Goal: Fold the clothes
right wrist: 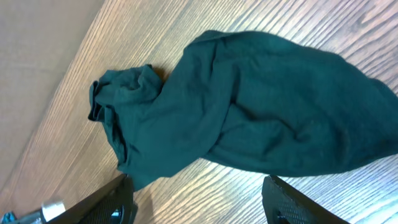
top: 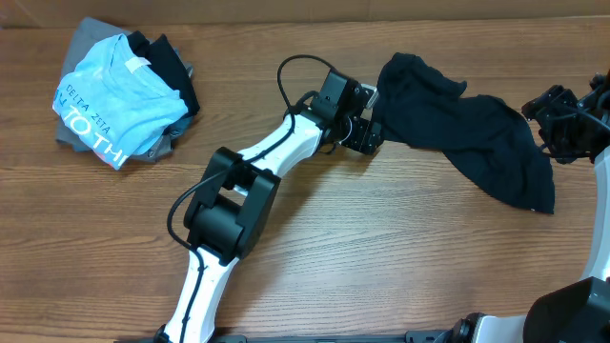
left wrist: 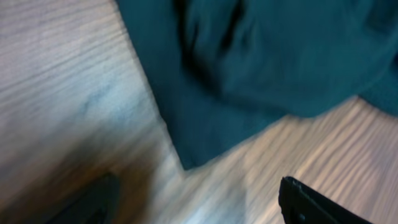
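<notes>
left fingers apart and empty, navy t-shirt crumpled just ahead, right fingers apart near it

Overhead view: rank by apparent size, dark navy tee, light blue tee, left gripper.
1. dark navy T-shirt, crumpled and sprawled out.
2. light blue T-shirt, folded on the pile, not far behind.
3. left gripper, clearly smallest.

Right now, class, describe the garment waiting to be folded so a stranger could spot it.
On the wooden table, look to the right half. A dark navy T-shirt lies crumpled there alone. The other clothes sit heaped at far left, topped by light blue.
</notes>
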Tool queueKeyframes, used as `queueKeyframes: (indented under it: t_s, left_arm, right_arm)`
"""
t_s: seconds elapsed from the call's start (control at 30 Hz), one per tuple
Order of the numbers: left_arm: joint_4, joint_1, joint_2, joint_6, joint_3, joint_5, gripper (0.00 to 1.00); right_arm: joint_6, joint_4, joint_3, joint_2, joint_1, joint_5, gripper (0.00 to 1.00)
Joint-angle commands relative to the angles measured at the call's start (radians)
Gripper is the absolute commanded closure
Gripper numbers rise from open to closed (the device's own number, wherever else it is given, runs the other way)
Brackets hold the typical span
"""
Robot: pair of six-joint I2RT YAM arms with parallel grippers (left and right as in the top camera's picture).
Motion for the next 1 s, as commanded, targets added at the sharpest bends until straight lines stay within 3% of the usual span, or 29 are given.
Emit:
queueKeyframes:
  t_s: [0.0, 0.1, 0.23, 0.57, 0.67, 0.83, 0.97]
  left_arm:
    - [0.029, -0.001, 0.054, -0.137, 0.007, 0.004, 0.16]
    - [0.065, -0.001, 0.08, -0.181, 0.007, -0.002, 0.21]
    - [0.101, -0.005, 0.11, -0.267, 0.007, 0.0, 0.4]
    - [0.112, -0.059, 0.137, -0.301, 0.007, -0.004, 0.5]
    - [0.103, -0.06, 0.137, -0.298, 0.007, -0.004, 0.61]
    - [0.069, -0.058, 0.137, -0.29, 0.007, -0.003, 0.94]
    - [0.048, -0.043, 0.134, -0.279, 0.01, 0.017, 0.96]
  right_arm:
    - [-0.01, -0.001, -0.025, -0.004, 0.002, -0.008, 0.31]
    - [-0.01, 0.002, -0.047, -0.004, 0.002, -0.008, 0.31]
    - [-0.01, 0.003, -0.063, -0.004, 0.002, -0.008, 0.31]
    - [-0.01, 0.003, -0.064, -0.004, 0.002, 0.0, 0.31]
    - [-0.01, 0.005, -0.064, -0.004, 0.002, 0.0, 0.31]
    - [-0.01, 0.006, -0.064, -0.004, 0.002, 0.0, 0.31]
    - [-0.01, 0.007, -0.064, -0.004, 0.002, 0.0, 0.31]
